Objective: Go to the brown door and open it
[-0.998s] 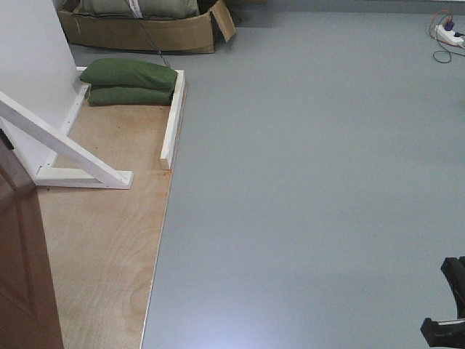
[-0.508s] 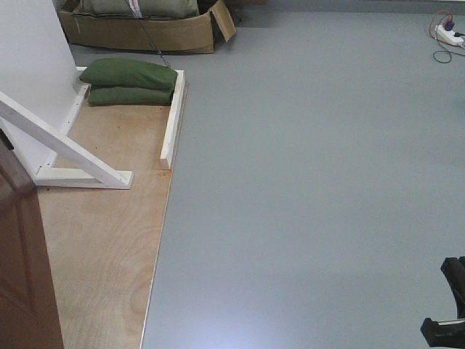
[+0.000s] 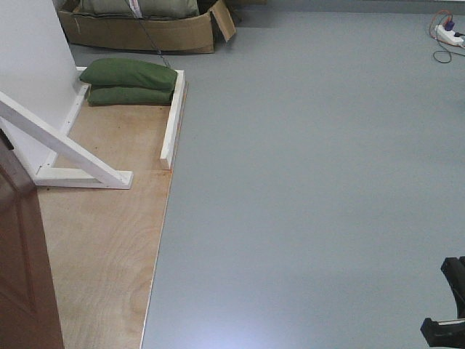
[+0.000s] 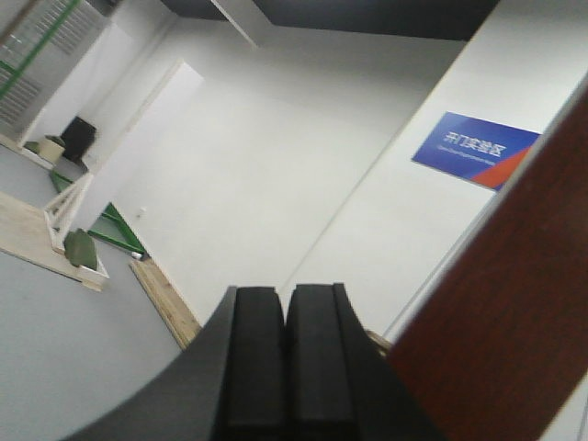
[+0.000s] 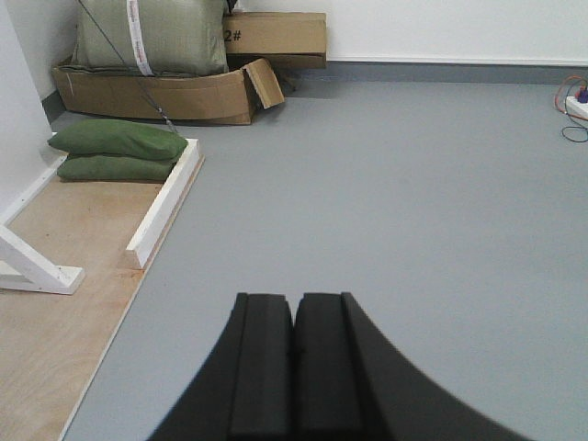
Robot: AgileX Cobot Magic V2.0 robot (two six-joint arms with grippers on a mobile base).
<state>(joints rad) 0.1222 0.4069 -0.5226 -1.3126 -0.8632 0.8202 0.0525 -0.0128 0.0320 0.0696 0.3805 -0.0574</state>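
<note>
Brown door [image 3: 22, 276], glossy wood (panelled), left end effector [image 4: 286, 308] and right end effector [image 5: 294, 312] closed

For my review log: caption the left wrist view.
Shut left gripper beside the brown door, blue sign on white wall beyond.

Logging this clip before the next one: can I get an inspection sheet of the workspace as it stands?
Surface: grey floor, bare in the middle; plywood board at the left.
Job's things: brown door at the left edge, only partly in view; handle not seen.
Clutter: two green sandbags stacked on the plywood; cardboard box behind them.
Hands: left hand shut, empty, with the door at the right of its view; right hand shut, empty, over the floor.
Cables: power strip with cords on the floor, far right.
Surroundings: white frame braces, white wall, blue sign.
</note>
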